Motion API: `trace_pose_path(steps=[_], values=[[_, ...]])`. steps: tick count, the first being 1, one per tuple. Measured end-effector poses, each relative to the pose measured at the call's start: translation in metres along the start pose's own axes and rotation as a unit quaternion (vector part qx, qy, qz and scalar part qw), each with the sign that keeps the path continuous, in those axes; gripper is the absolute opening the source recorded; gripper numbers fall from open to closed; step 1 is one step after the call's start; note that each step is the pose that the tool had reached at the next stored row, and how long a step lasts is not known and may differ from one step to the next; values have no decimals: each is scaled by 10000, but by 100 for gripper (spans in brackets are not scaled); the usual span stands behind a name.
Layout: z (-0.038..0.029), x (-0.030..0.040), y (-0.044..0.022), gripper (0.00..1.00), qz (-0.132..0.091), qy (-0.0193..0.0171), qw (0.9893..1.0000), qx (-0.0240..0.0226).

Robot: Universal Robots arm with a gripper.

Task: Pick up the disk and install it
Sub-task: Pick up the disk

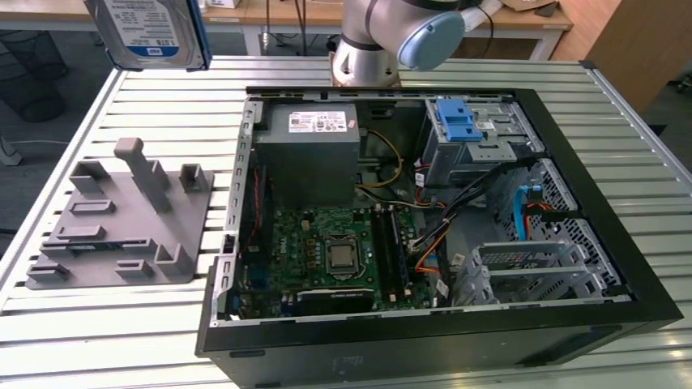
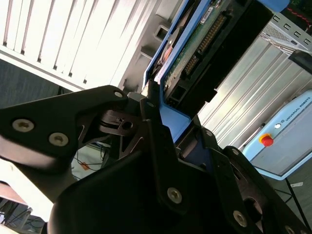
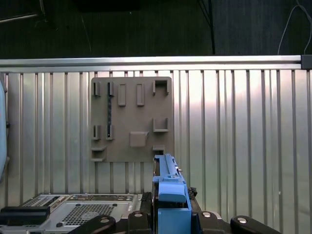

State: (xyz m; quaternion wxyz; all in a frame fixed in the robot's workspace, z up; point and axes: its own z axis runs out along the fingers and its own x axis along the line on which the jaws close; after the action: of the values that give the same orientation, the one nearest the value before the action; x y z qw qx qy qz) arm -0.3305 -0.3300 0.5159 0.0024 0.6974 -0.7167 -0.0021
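End effector (image 3: pixel 170 215) clamped on the disk (image 1: pixel 146 28), held high over the fixture (image 1: pixel 119 227) on the bench (image 1: pixel 108 340): pick done, install into the case (image 1: pixel 584 316) not yet done.

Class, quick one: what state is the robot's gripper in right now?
The gripper: closed, holding the disk by its blue carrier frame.

Gripper (image 2: pixel 178 129): two black fingers (image 2: pixel 151 126) clamp the disk (image 2: pixel 204 44) from opposite sides, the disk projecting straight ahead of the fingertips in both wrist views. Arm (image 1: pixel 403 36): a grey joint with blue cap, folded near its base.
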Motion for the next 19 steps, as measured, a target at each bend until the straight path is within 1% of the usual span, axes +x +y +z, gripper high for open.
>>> trace_pose_path(steps=[15,19], values=[[-1,-3,-129,36,0,0,10000,0],[-1,16,-157,36,0,0,10000,0]])
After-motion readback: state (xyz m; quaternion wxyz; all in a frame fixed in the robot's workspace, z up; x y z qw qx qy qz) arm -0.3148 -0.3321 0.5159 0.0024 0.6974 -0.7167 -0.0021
